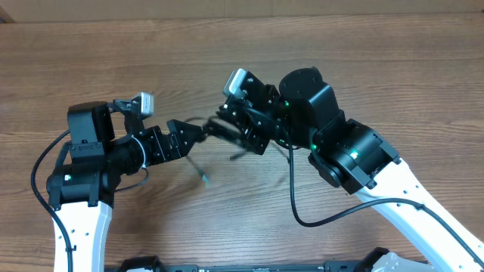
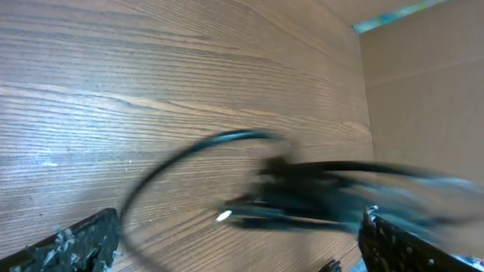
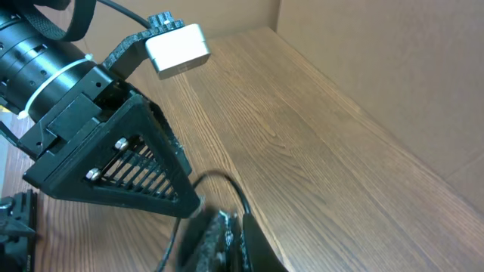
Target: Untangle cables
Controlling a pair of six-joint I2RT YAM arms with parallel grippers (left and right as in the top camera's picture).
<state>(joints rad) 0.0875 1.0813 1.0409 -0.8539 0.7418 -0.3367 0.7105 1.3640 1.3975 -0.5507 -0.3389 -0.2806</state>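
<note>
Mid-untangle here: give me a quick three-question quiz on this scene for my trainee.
1. True or false: the black cables sit between the left hand and the right hand.
2. The table is: A wood grain, B white laminate, C green cloth.
3. Fill in: in the left wrist view, the left hand's fingers stand wide ____.
Key: 1 true; 2 A; 3 apart.
</note>
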